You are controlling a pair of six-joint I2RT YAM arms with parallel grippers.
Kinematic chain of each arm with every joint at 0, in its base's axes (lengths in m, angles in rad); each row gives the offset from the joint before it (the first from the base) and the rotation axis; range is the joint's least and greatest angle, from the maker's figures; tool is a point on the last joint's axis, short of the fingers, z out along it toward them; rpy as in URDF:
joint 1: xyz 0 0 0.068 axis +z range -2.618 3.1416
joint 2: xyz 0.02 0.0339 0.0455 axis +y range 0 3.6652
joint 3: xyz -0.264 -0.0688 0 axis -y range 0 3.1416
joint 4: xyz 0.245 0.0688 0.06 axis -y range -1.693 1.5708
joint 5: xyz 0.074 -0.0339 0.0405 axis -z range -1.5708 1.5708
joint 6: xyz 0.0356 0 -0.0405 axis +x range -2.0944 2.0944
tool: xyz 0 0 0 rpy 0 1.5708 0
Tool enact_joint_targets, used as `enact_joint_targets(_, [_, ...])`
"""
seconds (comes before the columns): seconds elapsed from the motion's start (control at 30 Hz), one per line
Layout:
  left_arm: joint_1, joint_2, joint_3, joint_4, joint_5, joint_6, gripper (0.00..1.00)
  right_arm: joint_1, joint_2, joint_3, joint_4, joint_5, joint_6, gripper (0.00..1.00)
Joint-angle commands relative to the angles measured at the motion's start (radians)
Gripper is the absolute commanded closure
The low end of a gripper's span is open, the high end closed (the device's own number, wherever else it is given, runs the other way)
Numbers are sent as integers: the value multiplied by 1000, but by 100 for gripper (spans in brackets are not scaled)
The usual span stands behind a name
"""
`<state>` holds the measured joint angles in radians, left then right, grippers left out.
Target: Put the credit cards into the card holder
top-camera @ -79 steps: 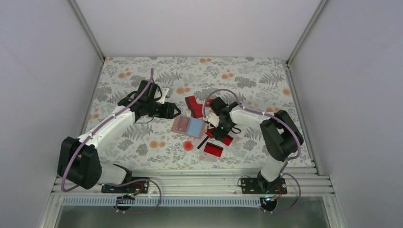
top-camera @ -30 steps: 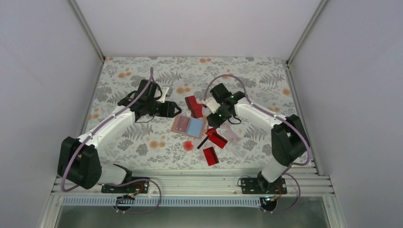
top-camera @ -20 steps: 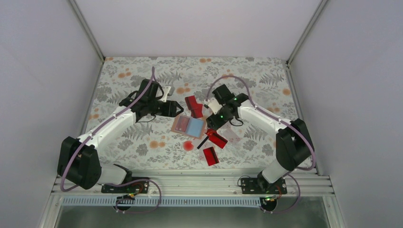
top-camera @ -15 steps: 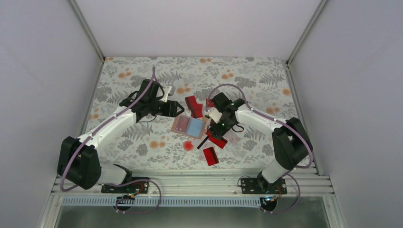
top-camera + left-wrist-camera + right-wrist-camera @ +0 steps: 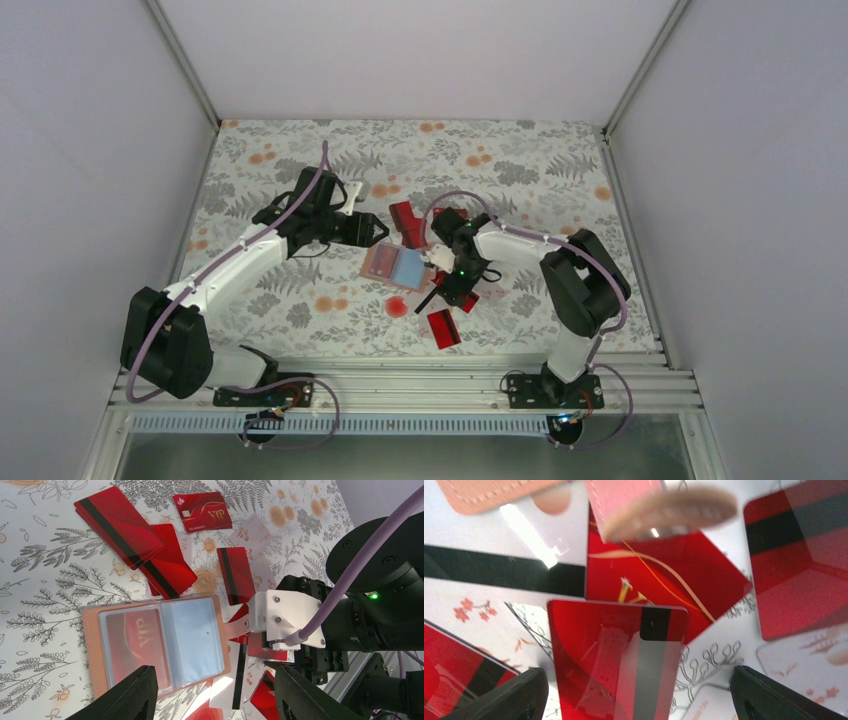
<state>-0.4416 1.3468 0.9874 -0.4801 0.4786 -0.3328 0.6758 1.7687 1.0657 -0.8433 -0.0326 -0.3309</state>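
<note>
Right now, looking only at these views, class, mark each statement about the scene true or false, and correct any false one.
1. The card holder lies open on the table. True.
2. A red VIP card sits in one of its clear pockets. True.
3. The right gripper is shut on a card. False: its jaws stand wide open above loose cards.
4. All the credit cards are inside the holder. False: several lie loose on the table beside it.
</note>
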Motion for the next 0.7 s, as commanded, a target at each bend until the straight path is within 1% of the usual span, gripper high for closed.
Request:
enact_joint_targets(0.0, [-3,-13,14,3,-10,6,40,33,29,37,13,-27,-11,8])
enact_joint_targets(0.1, [-3,-13,12,3,-14,6,40,45,39,31,17,-26,-1,9])
enact_joint_targets(0.2, [-3,-13,10,7,-13,5,40,58,57,19,24,-21,16,15])
enact_joint_targets(0.37, [-3,-12,12,8,-14,6,40,73,68,-21,58,-18,49,19])
enact_joint_targets(0.53, [-3,-13,13,8,-14,6,40,77,114,-45,66,15,64,25])
enact_joint_targets(0.67, [-3,-21,10,6,-19,6,40,86,141,-48,73,7,72,27])
